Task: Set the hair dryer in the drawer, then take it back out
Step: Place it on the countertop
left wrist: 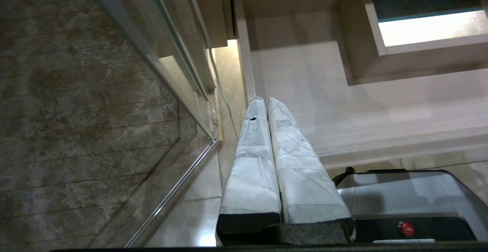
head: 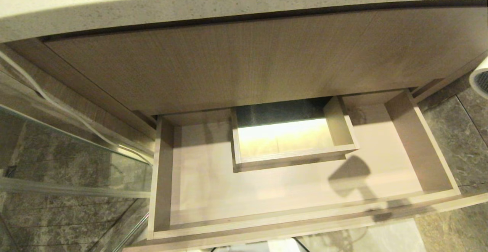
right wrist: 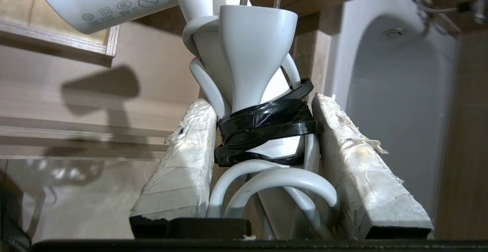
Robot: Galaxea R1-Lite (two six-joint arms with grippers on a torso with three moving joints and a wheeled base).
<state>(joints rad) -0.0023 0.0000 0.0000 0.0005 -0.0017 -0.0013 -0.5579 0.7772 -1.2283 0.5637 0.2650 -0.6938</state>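
Hair dryer (right wrist: pixel 244 53) hangs beside the open drawer (head: pixel 297 191) at its right edge, handle toward the wrist, barrel crosswise. Right gripper (right wrist: pixel 263 130) clamps its taped, cord-wrapped handle; left gripper (left wrist: pixel 267 107) is closed, empty.

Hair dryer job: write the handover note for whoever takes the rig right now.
Right gripper: shut on the hair dryer, fingers clamping its taped, cord-wrapped handle; barrel held above the drawer's right side.
Left gripper: shut, empty, parked near the drawer's left front corner.
Drawer: pulled open, nothing lying in it.
Done or left: the frames cannot show whether the dryer has already been in. If not, set it on the drawer floor, release, then lift it back out.
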